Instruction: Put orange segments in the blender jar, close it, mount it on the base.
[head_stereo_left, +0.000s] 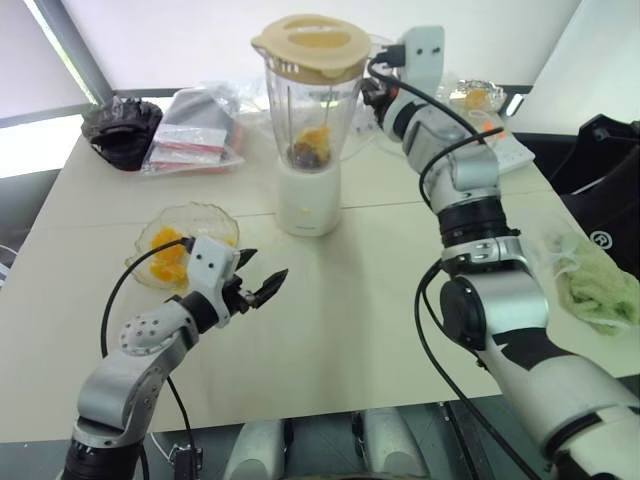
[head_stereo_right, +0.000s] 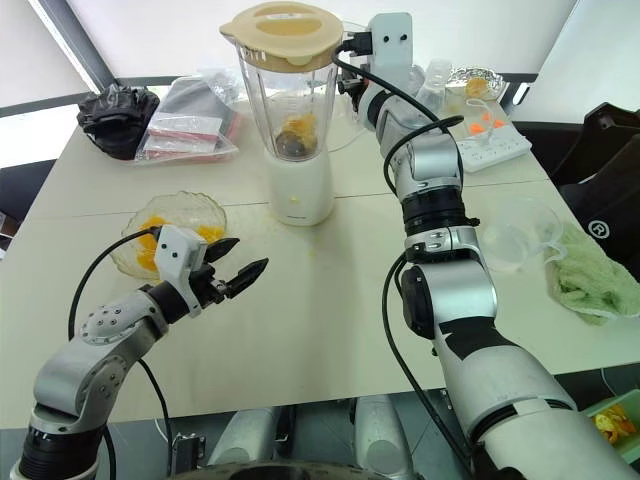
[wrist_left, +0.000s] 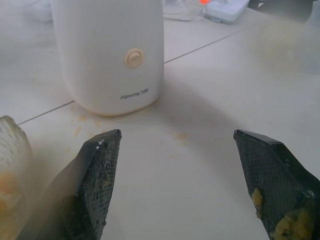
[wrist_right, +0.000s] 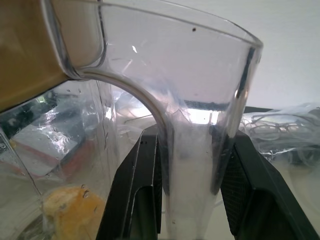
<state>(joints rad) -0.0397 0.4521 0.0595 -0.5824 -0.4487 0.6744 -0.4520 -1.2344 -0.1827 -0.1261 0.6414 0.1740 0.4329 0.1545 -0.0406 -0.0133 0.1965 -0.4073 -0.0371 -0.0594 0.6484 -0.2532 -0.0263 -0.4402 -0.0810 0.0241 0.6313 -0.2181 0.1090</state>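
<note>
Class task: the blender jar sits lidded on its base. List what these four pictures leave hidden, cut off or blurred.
- Right hand: in the head views the arm hides its grip; the right wrist view shows it on the jar handle.
- Whether the jar is locked onto the base: the joint is too small in the head views.
- Number of segments inside: they overlap behind ribbed plastic.
- Bowl: blurred and cut off by the edge in the left wrist view.

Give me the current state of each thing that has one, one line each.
blender jar: lidded, seated on the base, orange segments inside.
lid: on the jar.
base: upright on the table.
glass bowl: holds orange segments.
left gripper: open, empty, pulp on fingers.
right gripper: shut on the jar's handle.
</note>
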